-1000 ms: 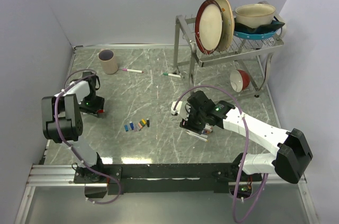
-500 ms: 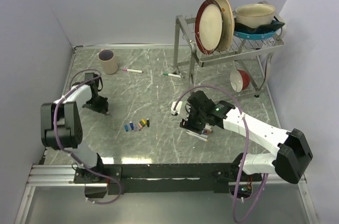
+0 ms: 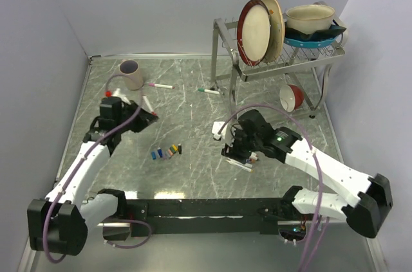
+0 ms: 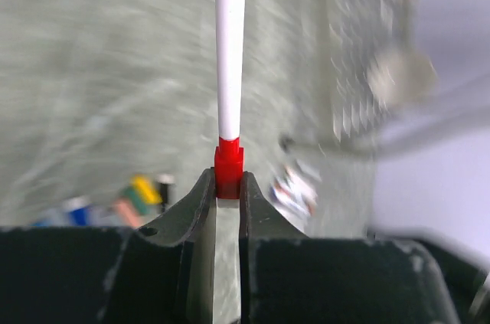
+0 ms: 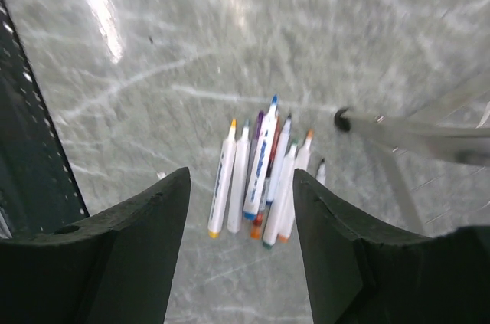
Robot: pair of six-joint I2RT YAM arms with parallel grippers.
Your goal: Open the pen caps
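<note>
Currently the left claw is clamping shut on the red pen cap over the left of the worktop, white barrel sticking out free. Right claw is hanging open, empty, above uncapped pens. Cap is looking light, stiff, slick; judging mid-barrel the best counter-hold.

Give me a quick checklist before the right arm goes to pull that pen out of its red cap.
1. Grip: left gripper shut on red cap: ok.
2. Cap on the barrel: ok, not yet pulled.
3. Barrel free to grab: ok, it sticks out bare beyond the jaws.
4. Other hand: right gripper open and empty: ok.
5. Right gripper at the barrel: not ok, it hangs over the uncapped pens, apart from the left arm.
6. Grip firm enough to hold against a pull: cannot tell.
</note>
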